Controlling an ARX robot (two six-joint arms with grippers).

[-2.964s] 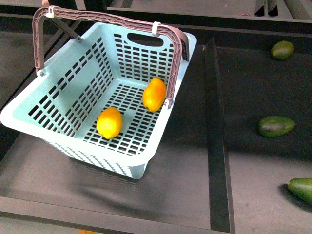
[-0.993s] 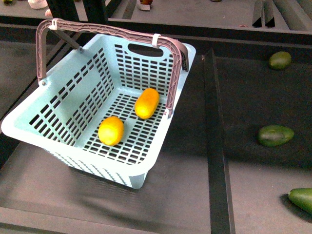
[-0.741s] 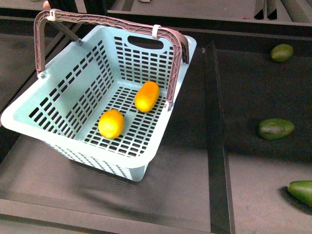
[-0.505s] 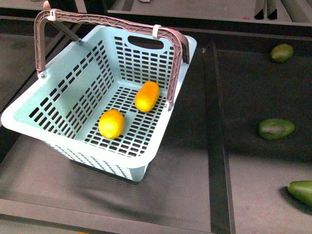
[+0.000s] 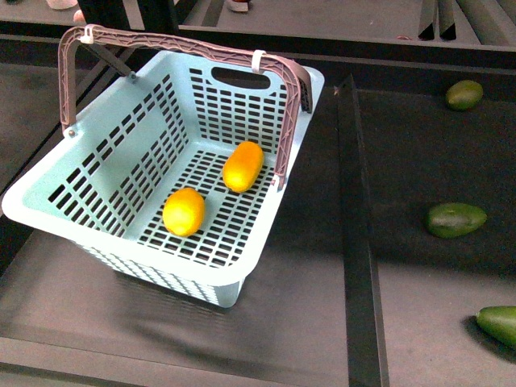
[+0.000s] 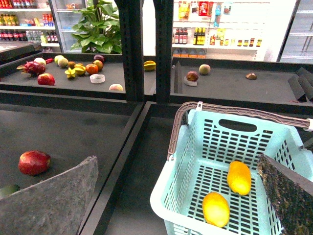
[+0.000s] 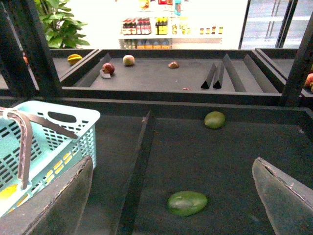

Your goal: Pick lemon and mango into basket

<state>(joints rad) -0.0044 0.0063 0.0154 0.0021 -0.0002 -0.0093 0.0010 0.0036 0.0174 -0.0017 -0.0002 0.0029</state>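
The mint-green basket [image 5: 48,211] stands on the dark shelf with its brown handles [image 5: 185,40] raised. Inside it, on the slotted floor, lie the lemon [image 5: 184,211] and, a little apart behind it, the mango [image 5: 243,167]. In the left wrist view, my left gripper [image 6: 177,164] hangs open in front of the basket [image 6: 161,196], with the lemon [image 6: 215,209] and mango [image 6: 239,177] lying ahead between its fingers. My right gripper [image 7: 172,166] is open over the neighbouring bay, holding nothing; the basket [image 7: 63,132] is off to its side. Neither gripper shows in the front view.
Green avocados [image 5: 466,94] [image 5: 456,219] [image 5: 498,322] lie in the right bay, behind a raised divider [image 5: 355,226]. One avocado [image 7: 187,202] lies below the right gripper. A dark red mango [image 6: 34,162] lies in the left bay. Black uprights [image 6: 132,49] stand behind the basket.
The mango has settled a little away from the basket's handle side since three seconds ago. The lemon keeps its place. The front view has shifted slightly.
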